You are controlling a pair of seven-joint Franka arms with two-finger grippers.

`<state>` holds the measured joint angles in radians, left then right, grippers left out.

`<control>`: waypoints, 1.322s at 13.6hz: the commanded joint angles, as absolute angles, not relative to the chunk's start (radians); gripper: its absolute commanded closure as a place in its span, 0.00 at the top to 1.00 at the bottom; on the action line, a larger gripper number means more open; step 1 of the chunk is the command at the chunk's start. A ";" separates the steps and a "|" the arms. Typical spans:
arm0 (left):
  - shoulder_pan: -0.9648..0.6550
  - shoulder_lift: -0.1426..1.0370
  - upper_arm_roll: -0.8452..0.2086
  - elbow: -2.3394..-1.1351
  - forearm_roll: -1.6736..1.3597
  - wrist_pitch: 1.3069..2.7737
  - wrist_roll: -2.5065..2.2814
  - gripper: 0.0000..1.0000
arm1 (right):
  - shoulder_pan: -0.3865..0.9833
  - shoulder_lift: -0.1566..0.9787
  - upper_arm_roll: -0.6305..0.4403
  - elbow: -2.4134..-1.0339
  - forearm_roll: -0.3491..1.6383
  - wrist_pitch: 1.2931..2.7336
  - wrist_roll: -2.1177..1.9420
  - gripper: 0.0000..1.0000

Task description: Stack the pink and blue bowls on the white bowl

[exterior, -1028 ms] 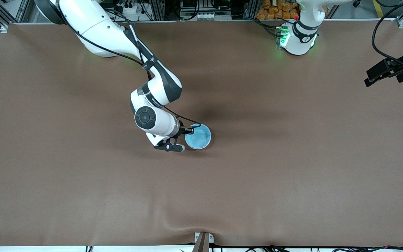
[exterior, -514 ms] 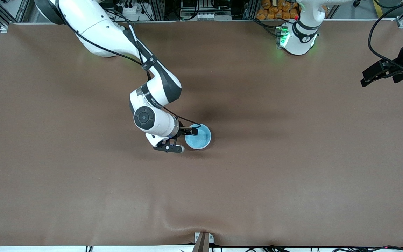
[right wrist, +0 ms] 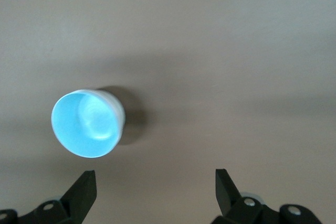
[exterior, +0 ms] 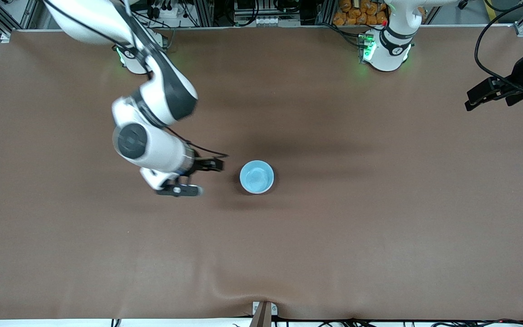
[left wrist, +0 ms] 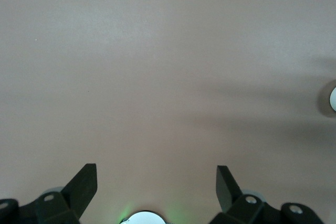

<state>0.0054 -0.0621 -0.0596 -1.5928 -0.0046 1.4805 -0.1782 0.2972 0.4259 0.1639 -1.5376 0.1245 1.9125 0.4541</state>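
Currently, the front view shows the blue bowl [exterior: 256, 176] upright at desk [exterior: 334, 236] centre, showing blue inside with a white outer wall, presumably nested on the others. The right gripper [exterior: 198, 178] hangs at its 9 o'clock, jaws spread and holding nothing.

Left wrist view: the left gripper [left wrist: 156, 179], jaws spread, waits over bare desk.

Right wrist view: the bowl stands clear of the jaws.

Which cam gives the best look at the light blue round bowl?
Right wrist view: the light blue round bowl shows large, with rim, inside and outer wall visible. The front view shows it small, from above. The left wrist view shows only a sliver of it.
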 commanded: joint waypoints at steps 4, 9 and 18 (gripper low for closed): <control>0.011 -0.113 -0.060 -1.646 -0.009 1.512 -0.170 1.00 | 0.130 0.175 0.083 -1.580 0.071 1.676 0.093 1.00; 0.011 -0.127 -0.060 -1.674 -0.009 1.534 -0.170 1.00 | 0.137 0.103 -0.162 -1.528 0.074 1.533 -0.190 1.00; 0.006 -0.176 -0.064 -1.747 -0.009 1.569 -0.178 1.00 | 0.041 0.020 -0.123 -1.358 0.022 1.273 -0.123 1.00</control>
